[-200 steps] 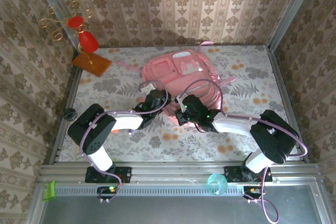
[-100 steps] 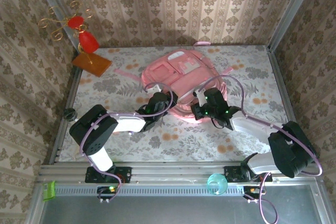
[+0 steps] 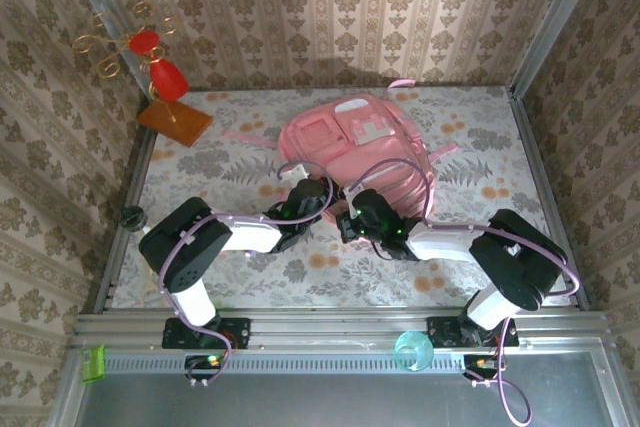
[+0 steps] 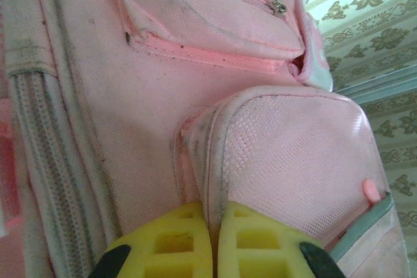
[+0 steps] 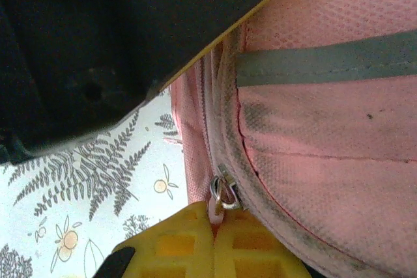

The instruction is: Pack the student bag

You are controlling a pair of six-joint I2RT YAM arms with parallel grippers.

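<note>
The student bag (image 3: 355, 142), a big soft pink backpack, lies at the middle back of the table with its front pockets facing up. My left gripper (image 3: 318, 193) is at the bag's near left edge. In the left wrist view its yellow fingers (image 4: 176, 245) are shut on a raised seam of a pocket (image 4: 287, 154) on the bag (image 4: 98, 96). My right gripper (image 3: 350, 217) sits at the bag's near edge, close beside the left one. In the right wrist view it (image 5: 215, 216) is shut on the pink pull of a metal zipper slider (image 5: 225, 193) on the bag (image 5: 326, 135).
A red ornament with gold wire on a wooden base (image 3: 165, 87) stands at the back left. A teal cup (image 3: 413, 350) and a small green object (image 3: 93, 362) sit on the front rail. A black knob (image 3: 131, 215) is at the left edge. Patterned walls enclose the table.
The right gripper swung out to the right along the bag's near edge, then came back left beside the left gripper. The bag shifted slightly right. Both grippers stayed shut.
</note>
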